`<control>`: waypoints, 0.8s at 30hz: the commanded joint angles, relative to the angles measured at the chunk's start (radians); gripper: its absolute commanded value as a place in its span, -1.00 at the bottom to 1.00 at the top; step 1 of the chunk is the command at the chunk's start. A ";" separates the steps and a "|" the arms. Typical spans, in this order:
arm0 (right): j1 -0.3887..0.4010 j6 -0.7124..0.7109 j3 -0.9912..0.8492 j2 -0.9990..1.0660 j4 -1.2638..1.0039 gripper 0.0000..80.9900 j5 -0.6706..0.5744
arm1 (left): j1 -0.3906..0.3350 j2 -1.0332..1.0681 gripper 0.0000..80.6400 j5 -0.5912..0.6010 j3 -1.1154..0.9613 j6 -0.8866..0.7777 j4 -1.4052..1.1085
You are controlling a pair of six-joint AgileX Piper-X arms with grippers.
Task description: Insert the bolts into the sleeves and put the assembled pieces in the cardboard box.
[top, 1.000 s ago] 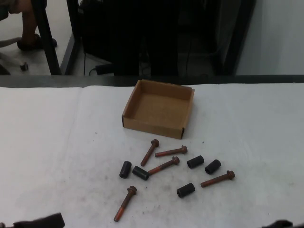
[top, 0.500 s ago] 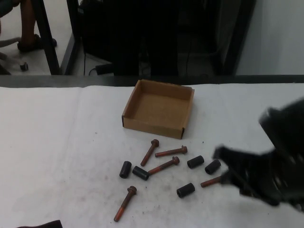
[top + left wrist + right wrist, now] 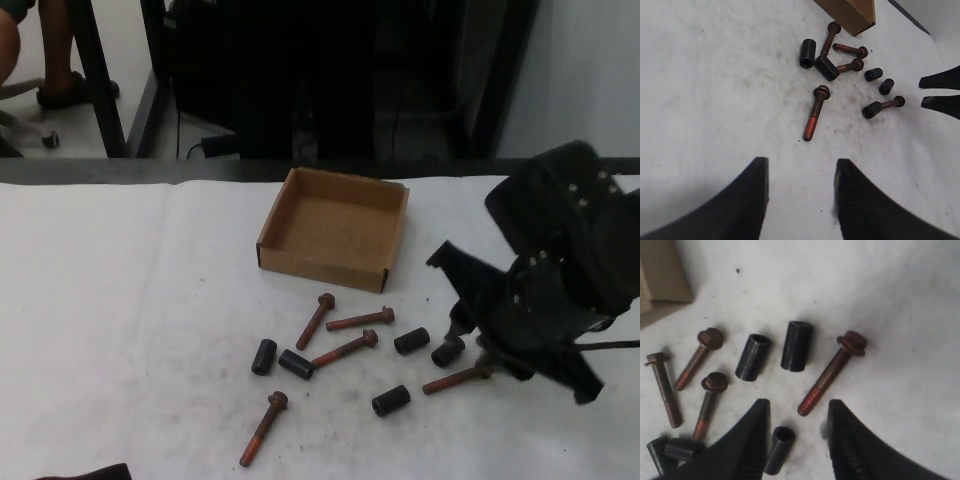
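- Step: first pick. Nothing is assembled and the cardboard box [image 3: 335,228] is empty.
- 5 bolts [image 3: 345,349] and 5 sleeves [image 3: 411,340] lie loose on the desk [image 3: 120,300], at 6 o'clock from the box.
- Right fingers [image 3: 745,445] are wide, over the rightmost bolt [image 3: 832,371].
- Left fingers [image 3: 747,195] are wide and empty.
- Next: drop, straddle the shank, close.

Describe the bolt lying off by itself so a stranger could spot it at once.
Start at the cardboard box on the bench and come toward the robot, past the cluster of bolts and black sleeves. The last bolt lies alone, nearest the robot, touching nothing, its threaded tip brighter orange.
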 commanded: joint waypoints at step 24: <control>-0.014 0.110 -0.010 0.069 0.005 -0.14 0.070 | -0.004 -0.004 0.00 0.034 -0.013 -0.008 -0.022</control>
